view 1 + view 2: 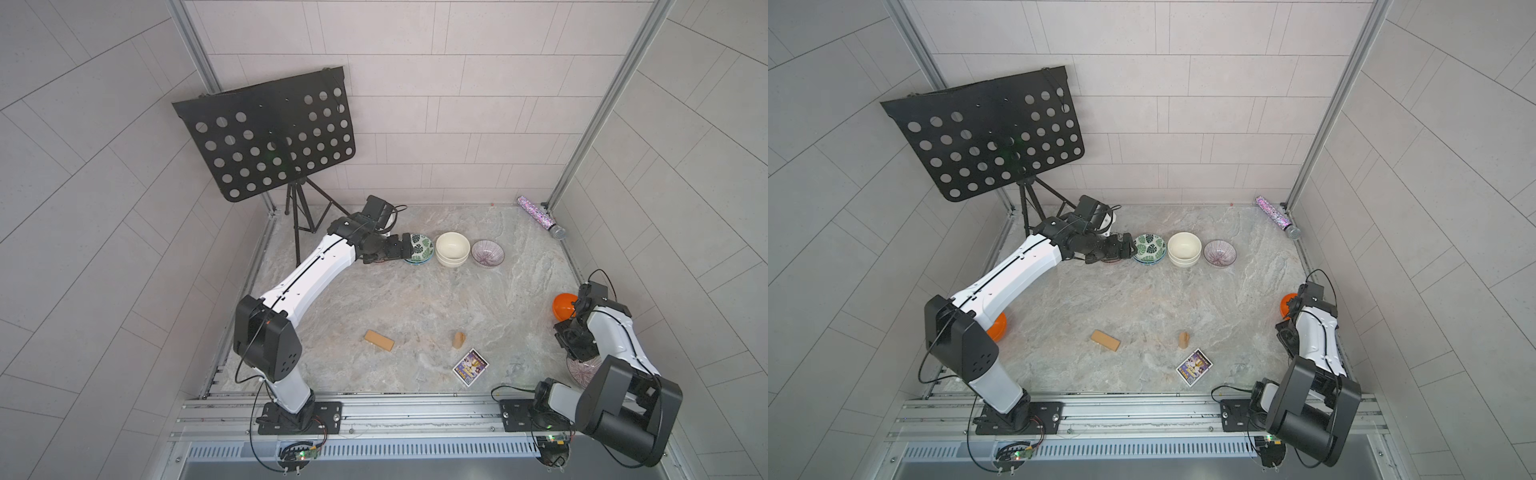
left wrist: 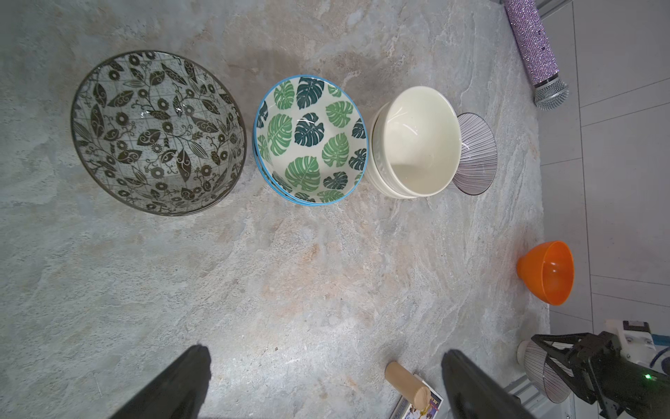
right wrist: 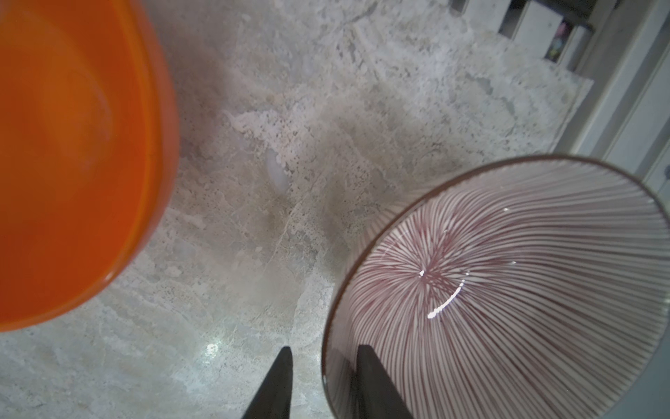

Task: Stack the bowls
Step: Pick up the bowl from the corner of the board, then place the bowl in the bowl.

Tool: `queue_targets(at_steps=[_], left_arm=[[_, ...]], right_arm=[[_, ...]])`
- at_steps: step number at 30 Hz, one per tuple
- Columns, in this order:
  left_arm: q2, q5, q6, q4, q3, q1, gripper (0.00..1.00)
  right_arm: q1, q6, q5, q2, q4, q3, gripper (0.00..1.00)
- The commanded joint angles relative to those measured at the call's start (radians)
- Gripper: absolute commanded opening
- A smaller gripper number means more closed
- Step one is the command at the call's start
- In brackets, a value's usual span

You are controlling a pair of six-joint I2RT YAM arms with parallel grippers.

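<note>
Nearest, on the right, the right gripper (image 3: 325, 347) straddles the rim of the near striped bowl (image 3: 507, 290). Its fingers are slightly apart, one inside and one outside, and the outer one is clear of the wall. That bowl is empty, as is the right orange bowl (image 3: 72, 163) just beyond. The left orange bowl (image 1: 998, 326) peeks from under the left arm.

The far row is all empty:
- black-leaf bowls (image 2: 156, 134), with a second rim showing beneath
- green-leaf bowls (image 2: 308, 138), nested
- cream bowls (image 2: 417, 145), nested
- far striped bowl (image 2: 478, 156), single

The left gripper (image 2: 326, 381) hovers beside the row with its fingers spread wide, holding nothing.

orange bowl (image 3: 72, 163) blurred, striped bowl (image 3: 507, 290) cropped
</note>
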State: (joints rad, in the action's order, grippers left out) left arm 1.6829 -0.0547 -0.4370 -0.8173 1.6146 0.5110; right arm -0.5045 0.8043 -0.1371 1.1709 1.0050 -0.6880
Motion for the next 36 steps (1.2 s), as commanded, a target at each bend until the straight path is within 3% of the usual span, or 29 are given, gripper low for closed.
queue_targets(at_steps=[1,8,10,15,20,27,31,36], left_arm=[[-0.035,0.012,0.014,-0.012,-0.015,-0.002,0.99],[-0.048,0.017,0.011,-0.01,-0.013,-0.002,0.99],[-0.049,0.017,0.007,-0.009,-0.014,-0.001,0.99],[-0.046,0.0,-0.012,-0.002,-0.009,-0.002,0.99],[-0.048,0.021,-0.013,0.001,-0.013,-0.001,0.99],[-0.015,0.042,-0.003,-0.016,-0.004,-0.002,0.99],[-0.001,0.081,0.026,-0.052,-0.003,-0.002,1.0],[-0.008,0.163,0.052,-0.082,-0.027,-0.002,1.0]], right_arm=[[-0.003,0.01,0.029,0.005,-0.028,0.015,0.21],[0.0,0.018,0.114,-0.04,-0.063,0.032,0.0],[0.02,0.029,0.133,-0.075,-0.061,0.026,0.0],[0.178,0.109,0.089,-0.127,-0.064,0.007,0.0],[0.356,0.171,0.029,-0.086,-0.033,-0.154,0.0],[0.611,0.155,-0.064,0.111,-0.024,-0.518,0.0],[0.67,-0.061,-0.056,0.346,-0.014,-0.802,0.0],[0.66,-0.293,-0.029,0.621,0.053,-1.063,0.0]])
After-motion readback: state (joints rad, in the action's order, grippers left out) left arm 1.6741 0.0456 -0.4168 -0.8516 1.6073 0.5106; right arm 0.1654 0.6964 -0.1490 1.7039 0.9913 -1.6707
